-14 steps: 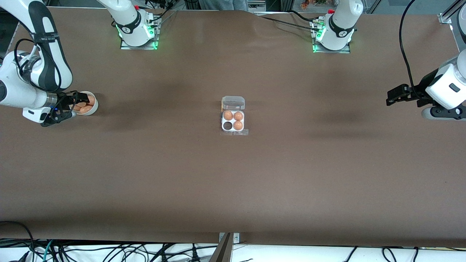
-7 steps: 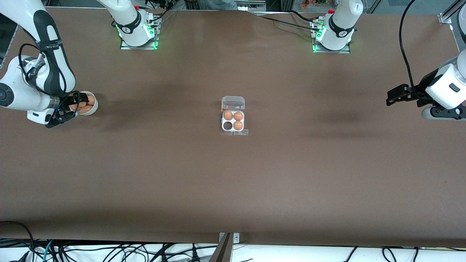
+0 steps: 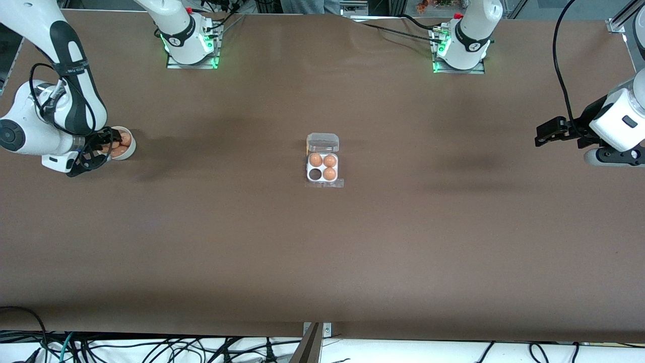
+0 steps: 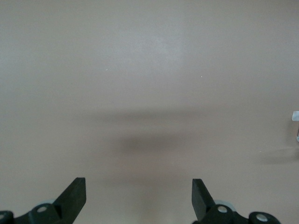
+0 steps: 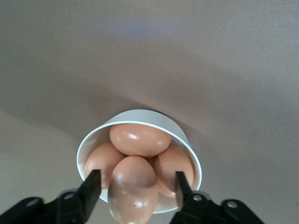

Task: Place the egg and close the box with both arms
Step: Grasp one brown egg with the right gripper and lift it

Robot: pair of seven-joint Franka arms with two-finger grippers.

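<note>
Brown cloth covers the whole table [image 3: 403, 242], wide and mostly bare. At the right arm's end stands a white bowl [image 5: 184, 140] with several tan eggs in it, and my right gripper [image 5: 138, 186] is lowered at its rim. The egg [image 5: 133, 191] that I want lies on top of the pile, between my two fingers [image 5: 91, 186]; they stand just beside its flanks, but I cannot tell if they already press it, so I will not call it held.

The box [image 3: 322, 166] sits in the middle of the table, well apart from the bowl. Its clear lid [image 3: 322, 142] is folded back toward the robot bases, three cells hold eggs, and the one empty cell [image 3: 315, 174] is on the side nearer to the camera, toward the right arm's end.

I judge that the egg is light, smooth and slippery, and easy to crack. It is best to take it across the widest part of its middle, with a soft pressure only, so it does not shoot out.

My left gripper [image 3: 549, 132] waits over bare cloth at the left arm's end, its fingers [image 4: 74, 196] spread wide with nothing between them.

Compared with one second ago, the right wrist has moved a little, and its fingers have come closer together around the egg. The left arm and the box have not moved.
</note>
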